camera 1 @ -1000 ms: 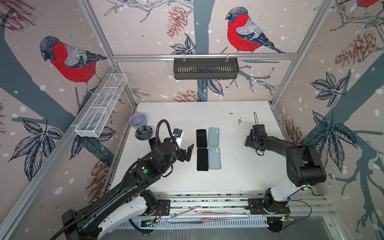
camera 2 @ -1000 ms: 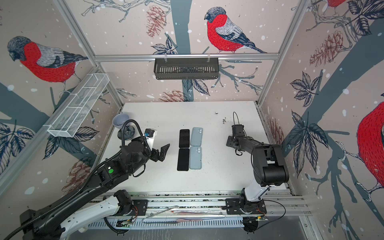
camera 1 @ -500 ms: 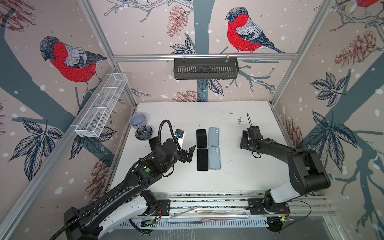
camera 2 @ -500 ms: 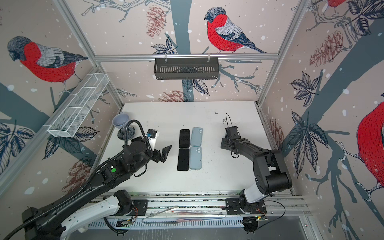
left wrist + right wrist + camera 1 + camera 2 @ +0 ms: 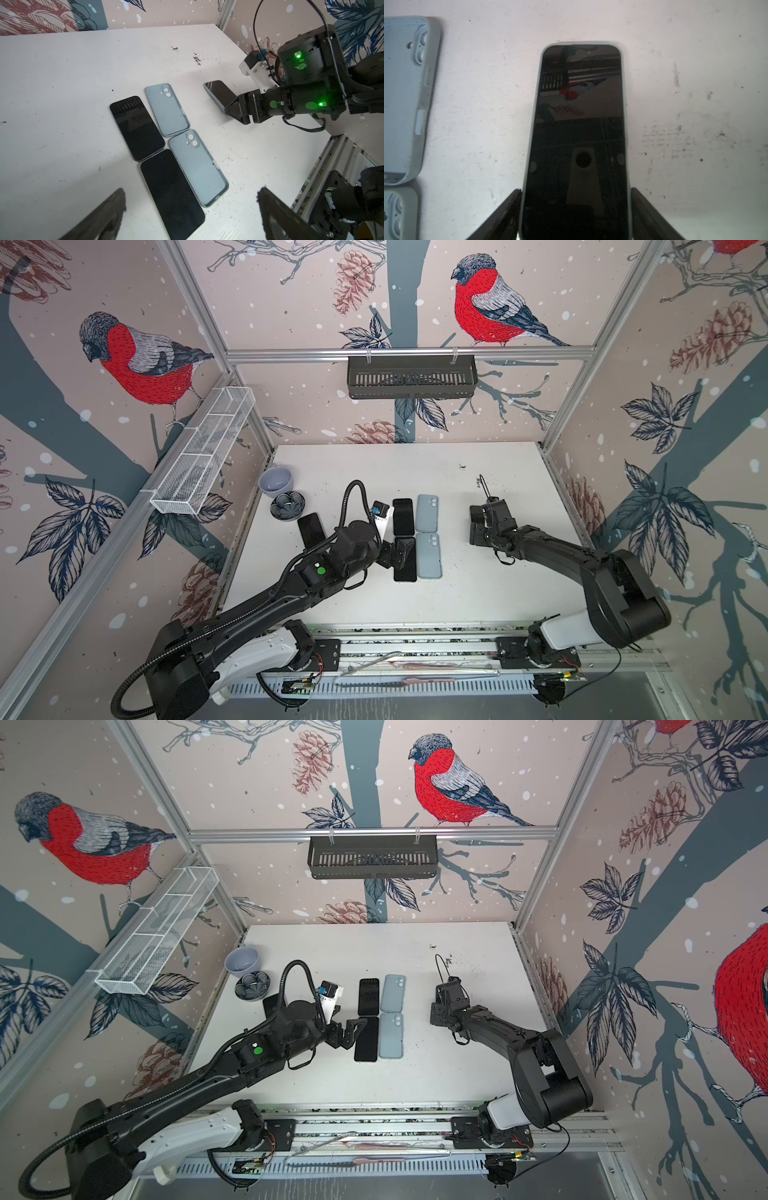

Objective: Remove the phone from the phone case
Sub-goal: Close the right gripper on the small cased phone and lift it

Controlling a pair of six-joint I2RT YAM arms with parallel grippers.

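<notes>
Wrist views: right fingers (image 5: pixel 500 216) clamp cased phone (image 5: pixel 579 145), unseen from top | left fingers (image 5: pixel 99 216) apart

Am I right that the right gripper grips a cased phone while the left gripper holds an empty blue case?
Not quite: the left gripper is open and holds nothing, as the left wrist view shows; the right gripper does grip the cased phone.

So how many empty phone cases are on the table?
2. Both are light blue and lie end to end in the middle: the far case and the near case. The phone between the right fingers looks cased, so isn't counted.
</notes>
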